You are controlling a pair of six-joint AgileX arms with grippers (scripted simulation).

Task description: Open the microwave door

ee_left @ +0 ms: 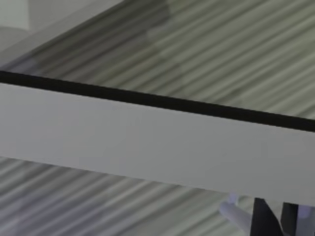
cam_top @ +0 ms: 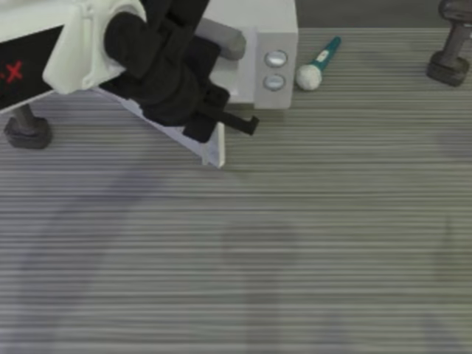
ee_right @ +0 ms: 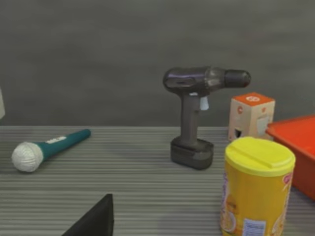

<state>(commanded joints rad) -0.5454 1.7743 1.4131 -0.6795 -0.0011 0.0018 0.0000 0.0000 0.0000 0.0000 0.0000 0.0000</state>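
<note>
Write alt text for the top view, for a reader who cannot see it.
The left arm's claw reaches over the microwave door, which is swung partly open from the white microwave at the table's far edge. A teal microphone lies right of the microwave, and a dark drill stands at the far right.

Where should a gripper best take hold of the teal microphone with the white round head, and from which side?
Grip the slim handle of the teal microphone from above, fingers across its width: it lies flat beside the white microwave, and its round head would likely slip.
</note>
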